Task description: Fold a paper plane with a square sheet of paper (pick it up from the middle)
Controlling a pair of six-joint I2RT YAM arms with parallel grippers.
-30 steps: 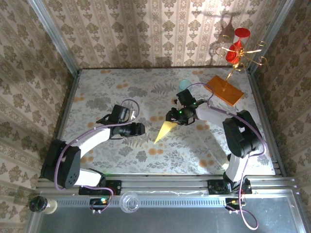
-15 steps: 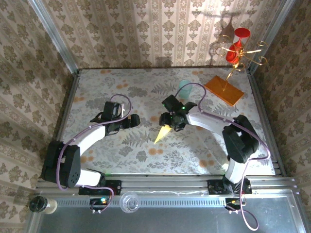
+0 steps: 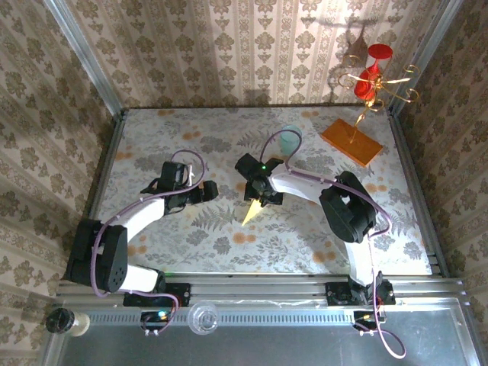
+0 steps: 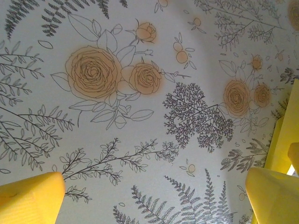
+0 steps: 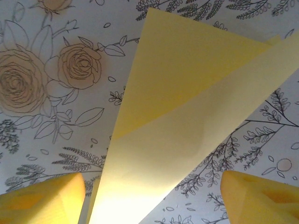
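The square sheet of paper lies folded into a narrow yellow paper plane (image 3: 254,210) on the flowered table, its tip pointing to the near left. My right gripper (image 3: 261,192) hovers over the plane's wide end. In the right wrist view the plane (image 5: 187,102) runs flat between my right gripper's (image 5: 152,200) yellow fingers (image 5: 42,198), which stand wide apart and open. My left gripper (image 3: 207,189) is a short way left of the plane. It is open (image 4: 154,200) over bare table, with the plane's edge (image 4: 285,135) at the right of that view.
A pale teal cup (image 3: 290,139) stands just behind the right gripper. An orange slab (image 3: 351,142) with a gold stand holding red glasses (image 3: 371,76) sits at the back right. Patterned walls close in the table on three sides.
My left gripper has opened fully and drawn back to the left. The right gripper has stayed over the plane's wide end while its jaws opened. The plane stays flat on the table.
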